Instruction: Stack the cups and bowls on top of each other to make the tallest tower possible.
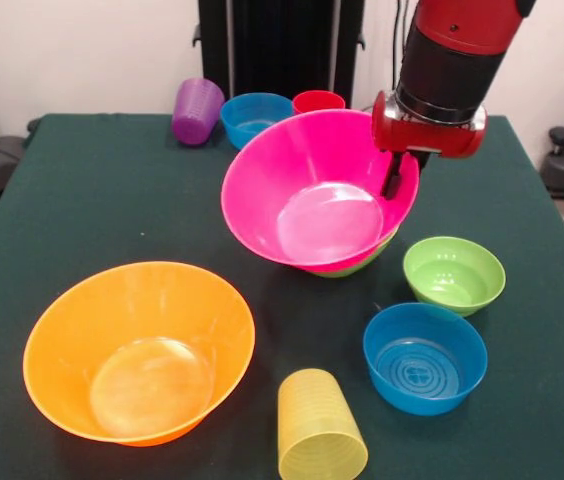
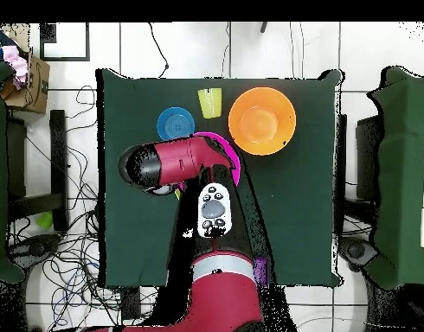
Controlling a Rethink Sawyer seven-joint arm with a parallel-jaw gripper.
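Arm (image 1: 457, 45) lowered, jaws' state hidden

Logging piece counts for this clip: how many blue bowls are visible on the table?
2. One blue bowl sits at the front right beside the small green bowl; the other blue bowl sits at the back between the purple cup and the red cup. The arm could hide more.

large bowl (image 1: 317, 190) tilted on medium bowl (image 1: 357, 266) | ribbed cup (image 1: 319, 430) front, on side
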